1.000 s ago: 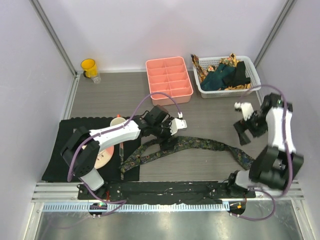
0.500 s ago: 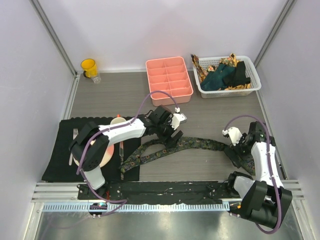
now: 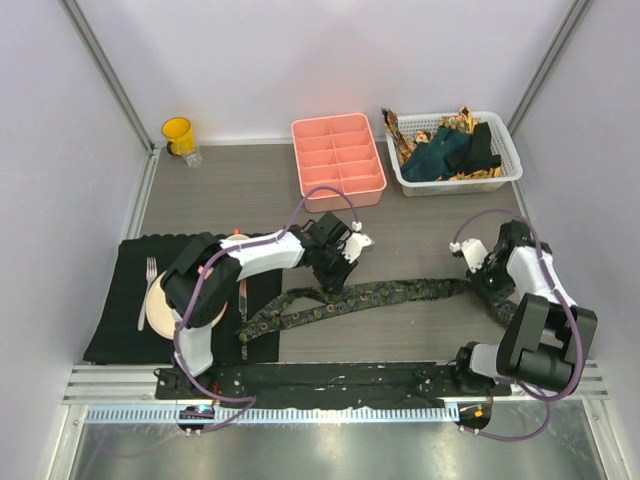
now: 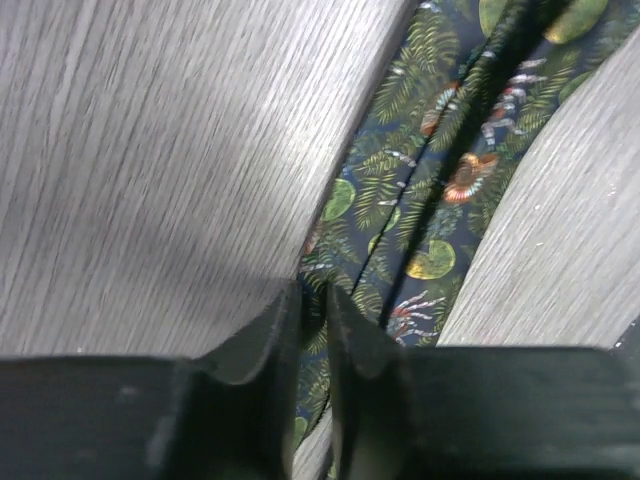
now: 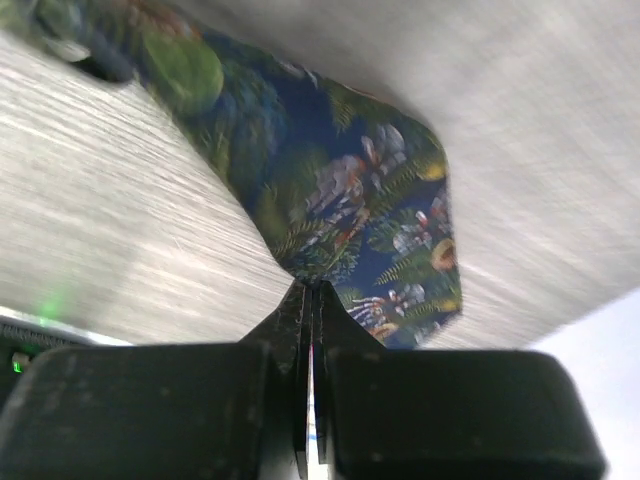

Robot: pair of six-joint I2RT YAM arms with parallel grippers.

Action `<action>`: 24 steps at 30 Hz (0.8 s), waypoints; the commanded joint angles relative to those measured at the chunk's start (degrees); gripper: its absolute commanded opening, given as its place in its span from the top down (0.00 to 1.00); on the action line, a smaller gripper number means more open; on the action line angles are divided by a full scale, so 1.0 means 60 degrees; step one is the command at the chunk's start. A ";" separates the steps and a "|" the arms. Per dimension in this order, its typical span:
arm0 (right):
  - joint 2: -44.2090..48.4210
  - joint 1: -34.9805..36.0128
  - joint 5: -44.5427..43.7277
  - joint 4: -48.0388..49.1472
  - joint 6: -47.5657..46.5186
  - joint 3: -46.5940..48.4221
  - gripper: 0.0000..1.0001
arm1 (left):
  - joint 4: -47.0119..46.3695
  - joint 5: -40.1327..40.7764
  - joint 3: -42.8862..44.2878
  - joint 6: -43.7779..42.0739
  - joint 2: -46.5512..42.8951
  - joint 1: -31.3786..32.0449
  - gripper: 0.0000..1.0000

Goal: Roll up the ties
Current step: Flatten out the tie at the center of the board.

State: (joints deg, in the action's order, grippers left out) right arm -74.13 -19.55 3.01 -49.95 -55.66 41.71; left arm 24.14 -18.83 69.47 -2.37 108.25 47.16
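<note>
Both arms have dropped onto the dark patterned tie [image 3: 400, 293], stretched flat across the bench [image 3: 230, 190]: left fingers [image 4: 262, 338] narrowed, pinching it mid-length, right fingers [image 5: 282, 322] clamped on its wide end; rolling can begin

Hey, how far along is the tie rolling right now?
Nothing is rolled yet: the patterned tie lies stretched out on the table. In hand: the left gripper pinches it partway along, the right gripper its wide end. Left: rolling it, then the ties in the basket.
</note>
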 commanded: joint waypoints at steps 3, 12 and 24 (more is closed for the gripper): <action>-0.1719 -0.0096 0.0656 -0.4247 -0.1986 0.2376 0.99 | 0.1030 -0.0055 0.0330 -0.0907 0.0547 -0.0140 0.92; -0.6024 -0.0096 -0.0046 -0.6088 -0.3028 0.5804 0.99 | 0.1382 -0.0128 0.0169 -0.1538 0.0562 -0.0198 0.98; -0.7437 -0.1031 0.2013 -0.6074 -0.2311 0.9378 0.40 | 0.1675 -0.0202 0.0242 -0.1875 0.0752 -0.0213 0.99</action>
State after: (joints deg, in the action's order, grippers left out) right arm -121.75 -22.37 5.82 -75.92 -71.37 90.45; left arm 27.70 -21.26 71.72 -11.62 109.89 46.30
